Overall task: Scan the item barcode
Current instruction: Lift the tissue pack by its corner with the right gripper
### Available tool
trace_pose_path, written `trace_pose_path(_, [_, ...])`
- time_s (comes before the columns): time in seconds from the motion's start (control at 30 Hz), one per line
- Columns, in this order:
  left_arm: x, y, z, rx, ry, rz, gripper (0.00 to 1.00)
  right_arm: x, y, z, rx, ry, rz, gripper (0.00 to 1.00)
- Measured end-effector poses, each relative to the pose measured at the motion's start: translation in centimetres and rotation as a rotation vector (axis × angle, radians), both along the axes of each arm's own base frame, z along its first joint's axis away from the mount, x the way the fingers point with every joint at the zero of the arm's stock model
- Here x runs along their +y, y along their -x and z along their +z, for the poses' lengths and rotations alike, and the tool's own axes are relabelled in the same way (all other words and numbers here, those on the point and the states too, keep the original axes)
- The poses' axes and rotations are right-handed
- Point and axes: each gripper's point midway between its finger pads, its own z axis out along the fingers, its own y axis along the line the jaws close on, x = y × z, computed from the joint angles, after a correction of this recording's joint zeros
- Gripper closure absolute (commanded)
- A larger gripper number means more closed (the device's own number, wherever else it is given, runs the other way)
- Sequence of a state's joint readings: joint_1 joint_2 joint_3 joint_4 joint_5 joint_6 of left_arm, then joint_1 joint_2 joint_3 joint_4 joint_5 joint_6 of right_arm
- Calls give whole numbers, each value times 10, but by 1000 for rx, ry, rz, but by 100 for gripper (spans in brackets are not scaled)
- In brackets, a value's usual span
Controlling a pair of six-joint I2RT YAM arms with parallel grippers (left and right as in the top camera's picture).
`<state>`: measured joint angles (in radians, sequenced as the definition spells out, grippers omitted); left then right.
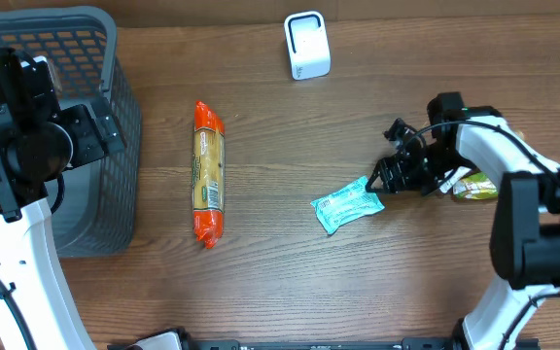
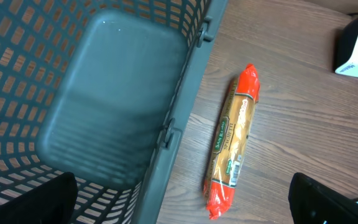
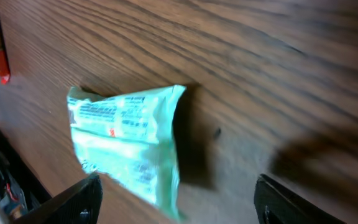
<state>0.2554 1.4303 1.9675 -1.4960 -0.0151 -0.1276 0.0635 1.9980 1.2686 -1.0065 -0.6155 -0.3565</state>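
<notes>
Nearest is the green packet (image 1: pixel 346 206), flat on the tabletop (image 1: pixel 290 282) right of centre, with the right claw (image 1: pixel 379 178) at its right end, fingers spread and gripping nothing. Further left lies the long orange-ended pack (image 1: pixel 208 175), the left claw (image 2: pixel 183 193) hangs wide open over the grey basket (image 1: pixel 115 117), and the white scanner (image 1: pixel 306 45) sits at the far edge.

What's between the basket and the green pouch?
Only a long orange-ended pack, touching neither basket nor green pouch; the rest is bare table. The overhead view shows it.
</notes>
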Motion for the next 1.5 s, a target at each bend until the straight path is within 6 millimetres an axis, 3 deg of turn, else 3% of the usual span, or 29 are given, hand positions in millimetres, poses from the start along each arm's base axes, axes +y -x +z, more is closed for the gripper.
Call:
trace_pose_path(0.23, [0,0,0,0,0,0,0,29,7,-4,30,-112,46,29])
trace_pose_path(0.37, [0,0,0,0,0,0,0,45,11,-6,21,-136,87,42])
trace_pose_path(0.43, [0,0,0,0,0,0,0,50,14,-9,24,-141,92,50])
trace_pose_path(0.53, [0,0,0,0,0,0,0,52,18,-14,32,-151,80,79])
trace_pose_path(0.63, [0,0,0,0,0,0,0,52,23,-19,65,-155,48,96])
trace_pose_path(1.07, [0,0,0,0,0,0,0,54,40,-10,193,-165,-20,96])
trace_pose_path(1.13, [0,0,0,0,0,0,0,53,38,1,168,-161,-19,96])
trace_pose_path(1.2, [0,0,0,0,0,0,0,53,33,25,105,-164,-27,96])
trace_pose_path(1.37, [0,0,0,0,0,0,0,55,20,114,-146,-214,-49,96])
trace_pose_path(1.5, [0,0,0,0,0,0,0,54,28,171,-301,-253,-62,96])
